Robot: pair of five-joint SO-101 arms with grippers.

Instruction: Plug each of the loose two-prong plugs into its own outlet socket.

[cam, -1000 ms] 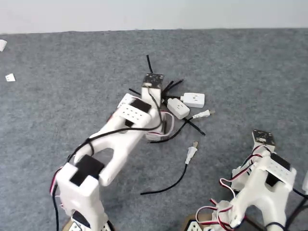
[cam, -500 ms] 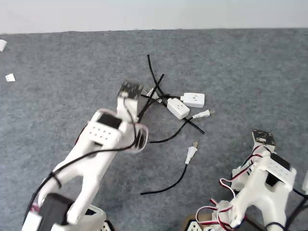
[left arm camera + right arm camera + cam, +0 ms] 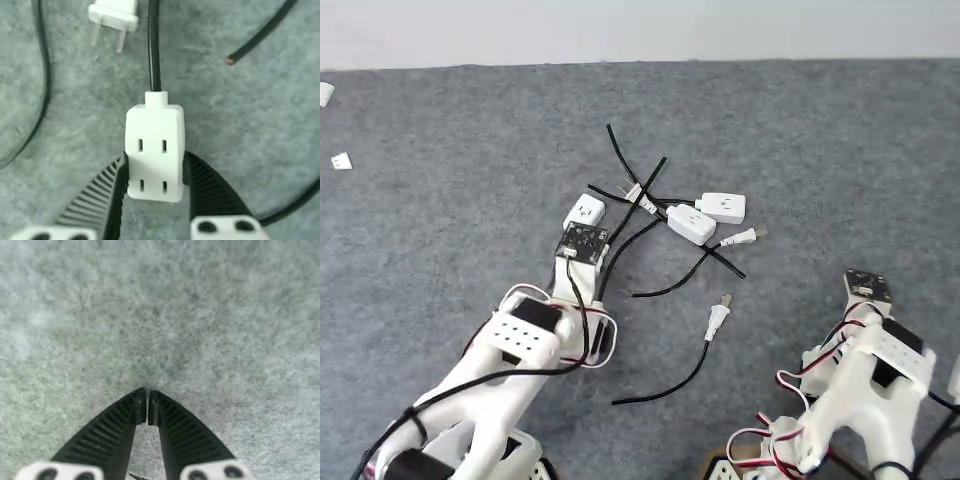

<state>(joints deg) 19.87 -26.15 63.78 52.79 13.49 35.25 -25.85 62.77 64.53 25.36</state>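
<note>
Left gripper point(image 3: 155, 161) was drawn back toward its base, an outlet socket point(image 3: 585, 211) being carried between its jaws. The black cord point(image 3: 153, 45) was dragged along, away from the other sockets.

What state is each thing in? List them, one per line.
Left tool: shut on held socket.
Held socket: gripped, slots empty.
Right tool: shut, empty.
Rightmost socket: loose, nothing plugged in.
Middle socket: loose, nothing plugged in.
Upper plug: unplugged.
Right plug: unplugged.
Lower plug: unplugged.
</note>
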